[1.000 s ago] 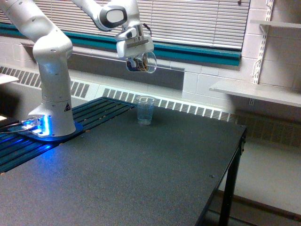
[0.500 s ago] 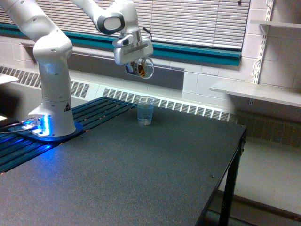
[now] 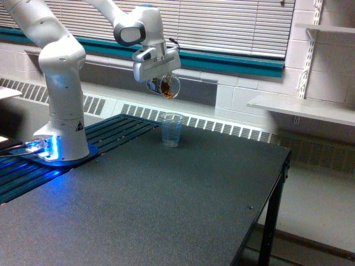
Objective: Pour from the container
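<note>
Above the dark table (image 3: 166,210), held aloft: container (image 3: 165,86), small, clear-walled, tipped sideways, brown granular bits visible inside. Clamped in the gripper (image 3: 161,83) of the white arm. Below it: taller ribbed clear cup (image 3: 171,129), upright on the tabletop.

A dark speckled table (image 3: 166,210) carries an upright ribbed clear cup (image 3: 171,129); the robot's base (image 3: 61,149) stands beside it.

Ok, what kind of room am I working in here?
Most likely a lab or workshop in an institutional building, not a home. The arm's base is mounted on a slatted platform beside a plain black work table, the walls are painted cinder block, and there are bare wall shelves with a long radiator under blinds.
</note>
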`<state>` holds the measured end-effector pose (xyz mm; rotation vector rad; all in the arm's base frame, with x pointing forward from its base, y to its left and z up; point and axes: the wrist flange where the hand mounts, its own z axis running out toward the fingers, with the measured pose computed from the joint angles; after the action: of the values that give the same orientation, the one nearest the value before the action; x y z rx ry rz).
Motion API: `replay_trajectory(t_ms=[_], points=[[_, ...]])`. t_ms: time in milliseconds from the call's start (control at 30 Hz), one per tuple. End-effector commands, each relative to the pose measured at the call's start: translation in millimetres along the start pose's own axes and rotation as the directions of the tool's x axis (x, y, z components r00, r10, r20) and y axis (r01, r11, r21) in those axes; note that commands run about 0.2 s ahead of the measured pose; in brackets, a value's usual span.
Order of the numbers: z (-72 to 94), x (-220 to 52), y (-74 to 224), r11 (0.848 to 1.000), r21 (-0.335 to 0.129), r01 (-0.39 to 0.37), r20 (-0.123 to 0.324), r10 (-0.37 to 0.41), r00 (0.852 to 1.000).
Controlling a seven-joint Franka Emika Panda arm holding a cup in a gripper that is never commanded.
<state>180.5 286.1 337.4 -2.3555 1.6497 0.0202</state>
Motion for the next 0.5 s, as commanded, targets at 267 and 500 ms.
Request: replay_trajectory(t_ms=[267,500], points=[[15.5,12,0,0.996,-0.044,0.074,0.056,-0.072,0.996],[21.7,11,1,0.994,-0.06,0.092,0.087,-0.086,0.992]])
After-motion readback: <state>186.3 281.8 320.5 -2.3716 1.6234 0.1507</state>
